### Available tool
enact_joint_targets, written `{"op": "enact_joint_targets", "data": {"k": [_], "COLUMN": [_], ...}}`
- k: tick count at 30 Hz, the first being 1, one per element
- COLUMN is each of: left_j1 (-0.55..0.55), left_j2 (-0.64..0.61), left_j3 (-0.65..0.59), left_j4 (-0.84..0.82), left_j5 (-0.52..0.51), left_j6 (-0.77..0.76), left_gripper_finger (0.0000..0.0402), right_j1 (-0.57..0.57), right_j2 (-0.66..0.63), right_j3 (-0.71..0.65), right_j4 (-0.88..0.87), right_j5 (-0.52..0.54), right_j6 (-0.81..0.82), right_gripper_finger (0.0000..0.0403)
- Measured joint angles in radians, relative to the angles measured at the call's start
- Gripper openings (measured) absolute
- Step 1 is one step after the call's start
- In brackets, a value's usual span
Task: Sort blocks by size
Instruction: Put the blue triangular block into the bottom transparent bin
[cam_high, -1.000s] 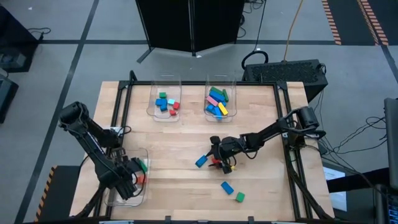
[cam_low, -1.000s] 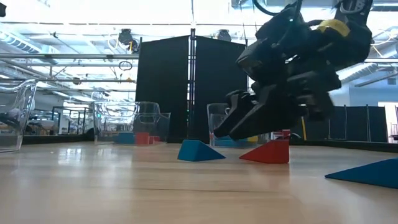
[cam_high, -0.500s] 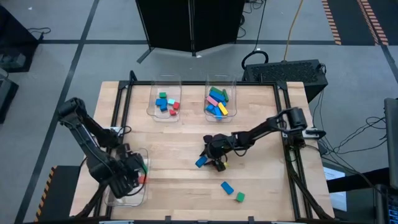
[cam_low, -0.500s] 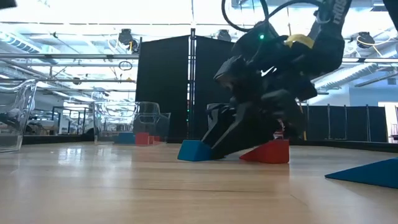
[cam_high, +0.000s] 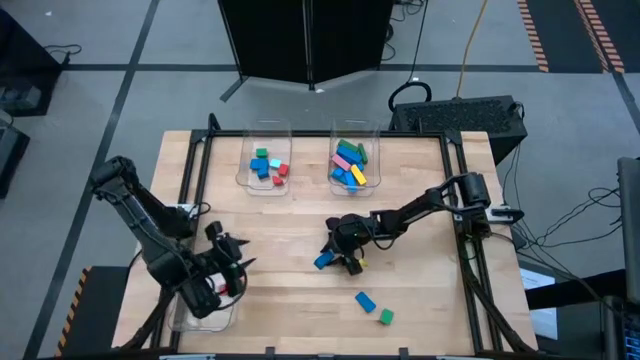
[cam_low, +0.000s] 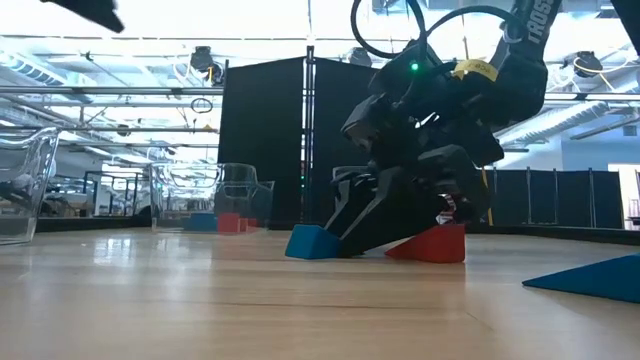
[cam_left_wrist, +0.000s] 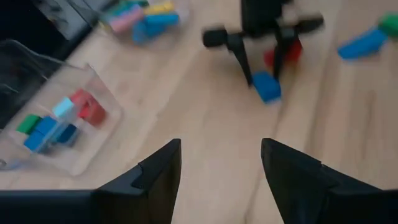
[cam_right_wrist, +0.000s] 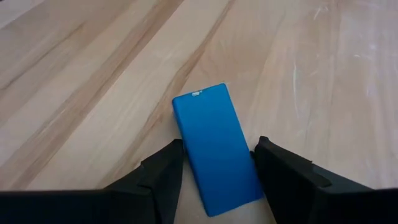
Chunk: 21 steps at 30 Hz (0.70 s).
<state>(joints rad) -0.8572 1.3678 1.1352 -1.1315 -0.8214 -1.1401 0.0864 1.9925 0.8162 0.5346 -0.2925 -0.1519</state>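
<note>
1. Blue block (cam_right_wrist: 214, 148) lying flat on the pale wooden table (cam_right_wrist: 93, 68), long side running away from the camera.
2. Right gripper (cam_right_wrist: 216, 180) straddling its near end, one dark finger (cam_right_wrist: 163, 177) on either side, not visibly pressing.

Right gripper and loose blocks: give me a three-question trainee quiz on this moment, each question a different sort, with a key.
1. True or false: the right gripper has its fingers on either side of the blue block lying flat on the table.
2. Apart from the red block beside that gripper, which two colours are the loose blocks near the table's front edge? A) blue and green B) pink and yellow C) red and cyan
3. Fill in: the left gripper has its fingers ____, with nothing between them.

Key: 1 true; 2 A, the second blue block and green block; 3 open.
</note>
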Motion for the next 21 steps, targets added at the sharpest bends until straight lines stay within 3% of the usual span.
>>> {"op": "enact_joint_targets", "data": {"k": [7,14,21], "left_j1": [0.069,0.131,0.165], "left_j2": [0.005,0.052,0.129], "left_j3": [-0.056,-0.106,-0.109], "left_j4": [0.219,0.439,0.479], "left_j5": [-0.211,-0.211,-0.203], "left_j6": [0.022,0.237,0.266], "left_gripper_finger": [0.0222,0.0222,0.0222], "right_j1": [0.001,0.005,0.007], "right_j2": [0.0,0.003,0.008], "right_j3": [0.0,-0.003,-0.003], "right_j4": [-0.005,0.026,0.081], "right_j5": [-0.014,-0.018,-0.027], "right_j6": [-0.006,0.005,0.033], "right_gripper_finger": [0.0174,0.0169,0.0169]}}
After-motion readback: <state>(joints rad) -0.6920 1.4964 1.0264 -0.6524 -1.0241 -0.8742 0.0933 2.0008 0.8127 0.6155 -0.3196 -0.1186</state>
